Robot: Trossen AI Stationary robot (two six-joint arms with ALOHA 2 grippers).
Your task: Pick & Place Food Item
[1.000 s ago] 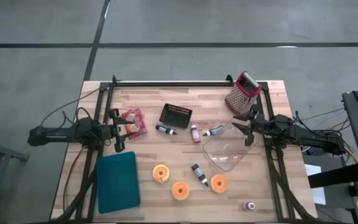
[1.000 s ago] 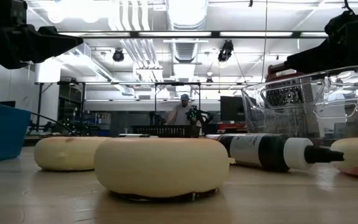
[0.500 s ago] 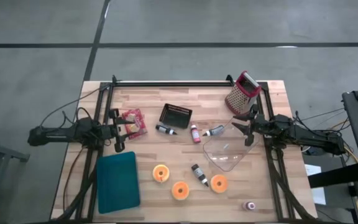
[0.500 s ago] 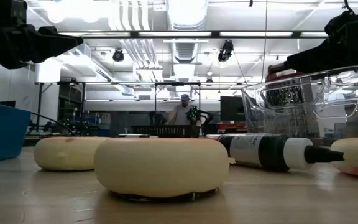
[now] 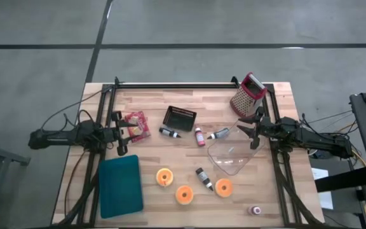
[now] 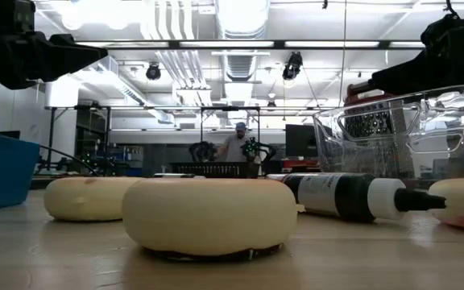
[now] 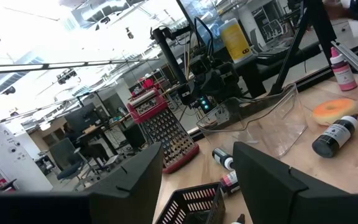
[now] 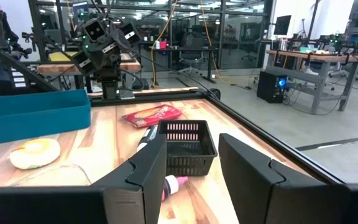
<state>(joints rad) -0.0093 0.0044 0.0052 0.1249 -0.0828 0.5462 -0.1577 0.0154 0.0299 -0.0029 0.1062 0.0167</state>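
Three orange-topped round pastries (image 5: 164, 177) (image 5: 183, 194) (image 5: 223, 187) lie flat on the wooden table near its front; the low view shows them close up (image 6: 208, 213). A red snack packet (image 5: 136, 125) lies flat at the left, right in front of my left gripper (image 5: 124, 133), which hangs open above the table's left side with nothing between its fingers (image 7: 197, 180). My right gripper (image 5: 250, 130) hangs open over the right side, beside a clear plastic container (image 5: 230, 152), and is empty too (image 8: 194, 174).
A blue tray (image 5: 120, 186) lies at the front left. A black basket (image 5: 180, 117) and a red grater (image 5: 247, 94) stand toward the back. Several small bottles (image 5: 169, 133) (image 5: 199, 137) (image 5: 203, 178) lie scattered between. A person (image 6: 236, 145) shows far off in the room.
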